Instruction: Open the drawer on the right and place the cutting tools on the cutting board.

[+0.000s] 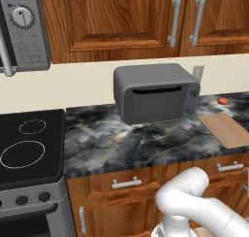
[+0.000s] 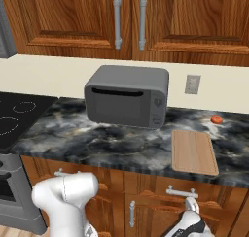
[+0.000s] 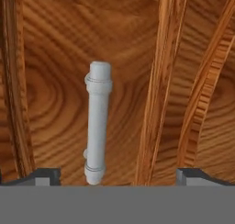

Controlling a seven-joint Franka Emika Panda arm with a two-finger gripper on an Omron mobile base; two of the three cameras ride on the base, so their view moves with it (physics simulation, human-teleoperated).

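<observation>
Pincer (image 3: 118, 176) spread wide, facing the silver bar handle (image 3: 97, 126) of the shallow brown wood-fronted drawer (image 2: 194, 194), shut below the light tan wooden cutting board (image 2: 193, 151) on the dark marbled worktop (image 2: 97, 134); handle sits off-centre, so closing may miss.

A grey toaster oven (image 1: 156, 93) stands on the dark marble counter (image 1: 121, 139), against the cream wall. A stove (image 1: 29, 148) with a black cooktop adjoins the counter's left end, a microwave (image 1: 22, 29) hanging above it. A small red-orange round thing (image 2: 217, 119) lies near the outlet (image 2: 192, 84).
</observation>
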